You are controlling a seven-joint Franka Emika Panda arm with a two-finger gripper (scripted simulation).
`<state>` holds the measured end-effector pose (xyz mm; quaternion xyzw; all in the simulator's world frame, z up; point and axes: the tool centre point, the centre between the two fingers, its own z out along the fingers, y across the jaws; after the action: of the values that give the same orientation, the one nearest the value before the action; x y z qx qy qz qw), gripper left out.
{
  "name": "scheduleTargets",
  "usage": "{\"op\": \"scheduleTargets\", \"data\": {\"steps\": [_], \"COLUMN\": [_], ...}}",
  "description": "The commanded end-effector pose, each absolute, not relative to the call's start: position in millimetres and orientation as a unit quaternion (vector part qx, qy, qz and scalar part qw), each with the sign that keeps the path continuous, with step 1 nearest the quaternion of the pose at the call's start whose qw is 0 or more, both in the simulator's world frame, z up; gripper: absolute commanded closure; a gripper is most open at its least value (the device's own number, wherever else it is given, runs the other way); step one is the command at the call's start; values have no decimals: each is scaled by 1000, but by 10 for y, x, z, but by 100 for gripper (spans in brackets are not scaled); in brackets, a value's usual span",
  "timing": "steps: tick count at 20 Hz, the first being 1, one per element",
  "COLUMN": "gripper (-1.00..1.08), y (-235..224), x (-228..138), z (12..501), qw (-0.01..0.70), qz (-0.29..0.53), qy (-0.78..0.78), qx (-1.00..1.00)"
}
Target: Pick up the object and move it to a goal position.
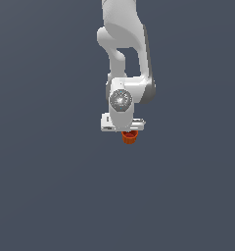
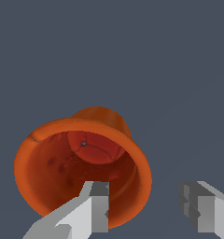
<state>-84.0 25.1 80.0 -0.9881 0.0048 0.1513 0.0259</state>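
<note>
The object is a small orange-red cup (image 1: 129, 138) with a flared rim, standing open side up on the grey floor. In the exterior view my white gripper (image 1: 126, 130) hangs directly over it, and the hand hides the cup's top. In the wrist view the cup (image 2: 62, 163) takes up the lower left and middle of the frame, with its inside bottom visible. The gripper (image 2: 149, 211) is open. One finger (image 2: 97, 210) is over the cup's mouth and the other finger (image 2: 202, 212) is outside the rim, so the cup's near wall lies between them, untouched.
A plain dark grey floor (image 1: 51, 186) surrounds the cup on all sides. No goal marker shows in either view. The white arm (image 1: 124, 44) rises behind the gripper toward the top of the exterior view.
</note>
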Motion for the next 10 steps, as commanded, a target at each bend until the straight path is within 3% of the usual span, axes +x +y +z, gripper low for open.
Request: {"op": "scheduleTargets", "data": {"steps": [1,4,5,10], "gripper": [-20,-20,108,108], "y": [256,258,258,258], "x": [-873,-886,-886,-886], "z": [723,694,694,694], "qw": [26,26,26,26], "qz": [152,152,152,152], "qy": [5,5,5,5], "qx": [-988,-988,-988,-988]}}
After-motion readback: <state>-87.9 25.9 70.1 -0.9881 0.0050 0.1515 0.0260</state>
